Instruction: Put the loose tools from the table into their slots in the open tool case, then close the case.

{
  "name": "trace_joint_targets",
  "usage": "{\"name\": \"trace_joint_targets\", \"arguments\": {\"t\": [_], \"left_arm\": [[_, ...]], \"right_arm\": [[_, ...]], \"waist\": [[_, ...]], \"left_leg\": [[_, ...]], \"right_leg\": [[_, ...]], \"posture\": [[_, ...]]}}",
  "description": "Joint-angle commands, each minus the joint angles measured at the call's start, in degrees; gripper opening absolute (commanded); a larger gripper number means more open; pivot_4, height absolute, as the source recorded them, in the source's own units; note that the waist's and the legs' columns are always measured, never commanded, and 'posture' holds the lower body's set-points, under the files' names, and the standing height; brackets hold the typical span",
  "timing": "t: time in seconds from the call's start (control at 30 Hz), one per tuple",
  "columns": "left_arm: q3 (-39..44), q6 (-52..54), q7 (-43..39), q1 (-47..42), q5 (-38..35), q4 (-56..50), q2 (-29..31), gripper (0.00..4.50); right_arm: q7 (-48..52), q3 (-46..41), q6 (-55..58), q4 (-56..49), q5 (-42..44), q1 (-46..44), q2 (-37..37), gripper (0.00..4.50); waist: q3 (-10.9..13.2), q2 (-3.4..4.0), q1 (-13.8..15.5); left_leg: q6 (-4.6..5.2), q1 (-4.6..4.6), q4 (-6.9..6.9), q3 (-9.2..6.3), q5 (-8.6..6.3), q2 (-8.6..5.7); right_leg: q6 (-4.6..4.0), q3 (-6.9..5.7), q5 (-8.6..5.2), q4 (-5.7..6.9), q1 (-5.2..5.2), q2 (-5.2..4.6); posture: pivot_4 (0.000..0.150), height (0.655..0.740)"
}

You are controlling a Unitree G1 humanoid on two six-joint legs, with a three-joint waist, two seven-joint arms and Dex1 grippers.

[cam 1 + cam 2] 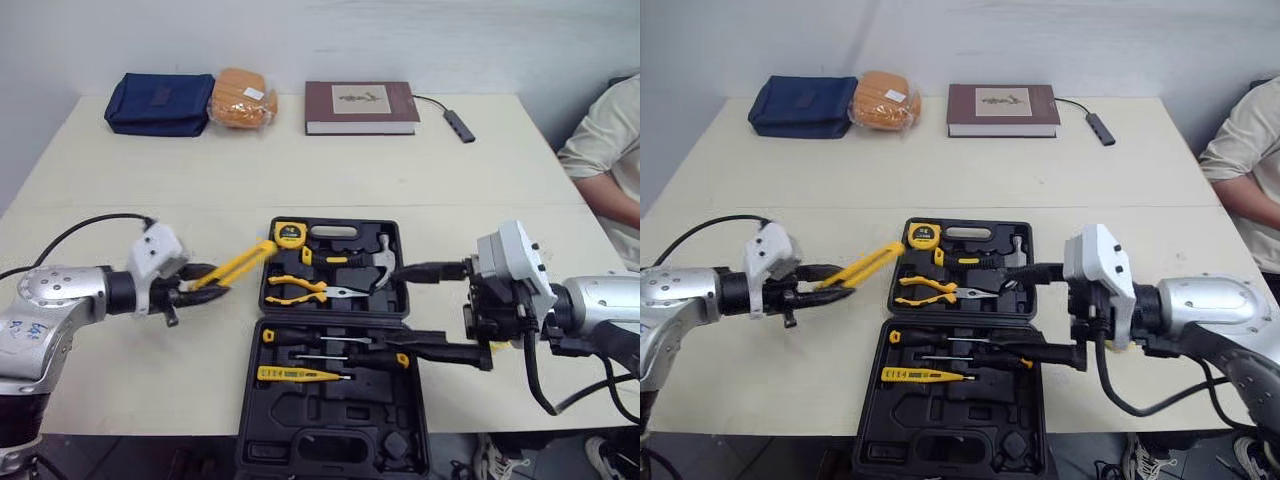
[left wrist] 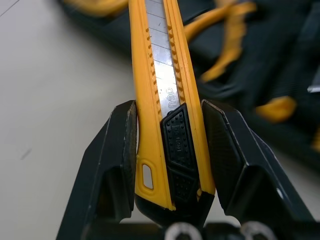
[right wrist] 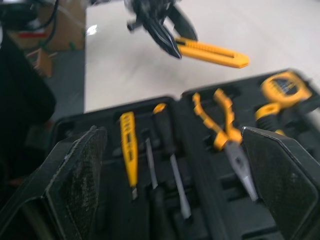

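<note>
Tool case (image 1: 330,415), head view: lay open on the surface, its hinged half on the far side from the robot; the near half had bare moulded slots.
Utility knife (image 1: 240,263), head view: was held clear of the surface just left of the case, its tip at the case's left rim near the tape measure (image 1: 290,235).
Left pincer (image 1: 205,283), head view: was clamped on the knife's tail end, left of the case.
Right pincer (image 1: 410,305), head view: was spread wide and empty over the case's right side.
Knife, left wrist view: the fingers (image 2: 120,145) pressed its two yellow flanks beside the black ribbed slider (image 2: 176,135), with the metal blade strip running forward toward the case.
Handling, judged: light, stiff plastic with smooth flanks. A tail-end hold leaves a long overhang, so the body could pivot between the pads, and a hold nearer mid-body would likely steady it. The blade end should be kept off the case's moulding.
Case contents, right wrist view: pliers (image 3: 222,130), a yellow tester (image 3: 128,150) and screwdrivers (image 3: 170,150) sat in their slots between the right pincer's parted fingers.
Knife, right wrist view: hung beyond the case's rim.
</note>
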Motion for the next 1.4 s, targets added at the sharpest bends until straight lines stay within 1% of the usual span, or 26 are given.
{"name": "trace_joint_targets", "arguments": {"t": [0.03, 0.13, 0.2, 0.23, 0.33, 0.43, 0.5, 0.57, 0.8, 0.9, 1.0, 1.1, 1.23, 1.3, 1.37, 1.4], "left_arm": [[-5.37, 3.92, -2.14, -1.11, -3.86, -9.20, 1.57, 1.28], [-11.56, 6.14, -0.70, -3.98, -4.36, -12.58, -0.85, 1.28], [-18.05, 6.95, 0.98, -6.33, -1.94, -13.70, -3.57, 1.28], [-19.83, 7.47, 1.38, -7.09, -1.42, -14.04, -4.19, 1.28], [-26.75, 10.49, 2.81, -9.01, -0.16, -16.48, -6.13, 1.28], [-31.47, 11.75, 3.31, -9.94, 1.24, -18.74, -6.43, 1.28], [-34.04, 14.19, 5.04, -10.49, 2.45, -19.36, -6.62, 1.28], [-36.62, 14.33, 5.92, -11.70, 4.84, -19.19, -6.73, 1.28], [-40.33, 13.02, 3.94, -13.44, 7.74, -18.70, -4.90, 1.28], [-41.40, 12.28, 2.87, -13.10, 8.82, -17.81, -4.02, 1.28], [-42.43, 9.70, 2.13, -12.58, 11.82, -17.05, -2.55, 1.28], [-42.93, 8.42, 0.89, -11.75, 12.55, -17.24, -1.58, 1.28], [-42.45, 7.53, 0.96, -10.84, 13.01, -17.22, -2.31, 1.28], [-40.18, 7.36, 1.62, -9.70, 11.58, -17.00, -3.69, 2.31], [-37.59, 6.96, 1.17, -8.96, 9.49, -16.98, -5.02, 3.11], [-35.99, 6.97, 0.61, -8.58, 8.03, -17.10, -5.44, 3.65]], "right_arm": [[3.82, -4.42, 0.95, -2.26, 2.36, 3.73, -3.20, 4.50], [8.23, -6.70, 0.43, -4.23, -0.22, 9.23, -6.72, 4.50], [8.31, -8.77, 1.46, -4.18, 0.99, 11.64, -7.48, 4.50], [8.23, -9.62, 1.86, -4.12, 1.63, 12.32, -7.67, 4.50], [10.27, -12.69, 2.17, -5.03, 0.32, 16.81, -8.07, 4.50], [10.07, -13.48, 1.88, -5.46, 0.10, 18.64, -7.87, 4.50], [9.72, -13.50, 1.69, -5.35, -0.20, 19.22, -7.66, 4.50], [9.57, -13.81, 1.59, -5.24, -0.35, 19.82, -7.52, 4.50], [10.99, -16.09, 0.61, -5.93, -2.48, 23.84, -7.13, 4.50], [11.00, -16.71, 0.63, -6.33, -2.48, 24.76, -6.96, 4.50], [10.80, -17.21, 0.80, -6.34, -2.11, 25.07, -6.87, 4.50], [10.91, -17.60, 0.75, -6.42, -2.26, 25.62, -6.73, 4.50], [10.65, -17.59, 0.71, -6.57, -2.19, 25.82, -6.68, 4.50], [10.47, -17.69, 0.94, -6.79, -1.75, 26.00, -6.54, 4.50], [10.37, -17.77, 1.06, -7.04, -1.37, 26.09, -6.49, 4.50], [10.20, -17.78, 1.24, -7.14, -0.92, 26.05, -6.51, 4.50]], "waist": [[0.00, 0.00, -0.05], [0.02, 0.02, -0.07], [0.02, 0.02, 0.03], [0.03, 0.01, 0.07], [0.05, -0.04, 0.60], [0.06, -0.05, 0.91], [0.06, -0.06, 1.27], [0.07, -0.07, 1.39], [0.08, -0.09, 1.48], [0.08, -0.09, 1.43], [0.08, -0.09, 1.41], [0.08, -0.09, 1.43], [0.08, -0.09, 1.42], [0.08, -0.09, 1.43], [0.08, -0.09, 1.45], [0.08, -0.09, 1.44]], "left_leg": [[0.00, 0.00, -0.01, 0.00, 0.00, 0.00], [-0.01, 0.01, -0.03, 0.00, 0.05, 0.00], [0.00, 0.06, 0.00, 0.00, 0.08, 0.00], [0.01, 0.06, 0.03, 0.00, 0.09, 0.00], [0.02, 0.07, 0.09, 0.02, 0.10, 0.01], [0.03, 0.05, 0.12, 0.02, 0.10, 0.01], [0.03, 0.05, 0.16, 0.02, 0.10, 0.01], [0.03, 0.04, 0.20, 0.01, 0.10, 0.01], [0.04, -0.01, 0.24, 0.00, 0.10, 0.01], [0.05, -0.01, 0.28, 0.00, 0.11, 0.01], [0.04, 0.00, 0.31, -0.01, 0.11, 0.01], [0.05, 0.00, 0.31, -0.01, 0.11, 0.02], [0.05, 0.01, 0.31, -0.01, 0.11, 0.02], [0.05, 0.01, 0.31, -0.01, 0.11, 0.02], [0.05, 0.00, 0.32, -0.02, 0.11, 0.02], [0.05, 0.00, 0.33, -0.02, 0.10, 0.02]], "right_leg": [[0.00, 0.00, 0.00, 0.00, 0.00, 0.00], [0.00, -0.02, 0.00, 0.05, 0.00, 0.04], [0.00, -0.02, 0.00, 0.14, 0.04, 0.08], [0.01, -0.02, 0.00, 0.17, 0.06, 0.09], [0.04, 0.01, 0.02, 0.20, 0.08, 0.14], [0.04, 0.02, 0.02, 0.18, 0.08, 0.16], [0.05, 0.02, 0.02, 0.18, 0.08, 0.17], [0.05, 0.02, 0.02, 0.21, 0.09, 0.17], [0.05, 0.02, 0.03, 0.17, 0.10, 0.18], [0.05, 0.02, 0.03, 0.18, 0.11, 0.18], [0.05, 0.02, 0.03, 0.22, 0.11, 0.19], [0.05, 0.02, 0.03, 0.22, 0.11, 0.19], [0.05, 0.02, 0.02, 0.21, 0.12, 0.19], [0.05, 0.02, 0.03, 0.21, 0.12, 0.19], [0.05, 0.01, 0.03, 0.21, 0.13, 0.19], [0.05, 0.01, 0.03, 0.21, 0.12, 0.19]], "posture": [[0.150, 0.7400], [0.150, 0.7400], [0.150, 0.7400], [0.150, 0.7400], [0.150, 0.7400], [0.150, 0.7400], [0.150, 0.7400], [0.150, 0.7400], [0.150, 0.7400], [0.150, 0.7400], [0.150, 0.7400], [0.150, 0.7400], [0.150, 0.7400], [0.150, 0.7400], [0.150, 0.7400], [0.150, 0.7400]]}}
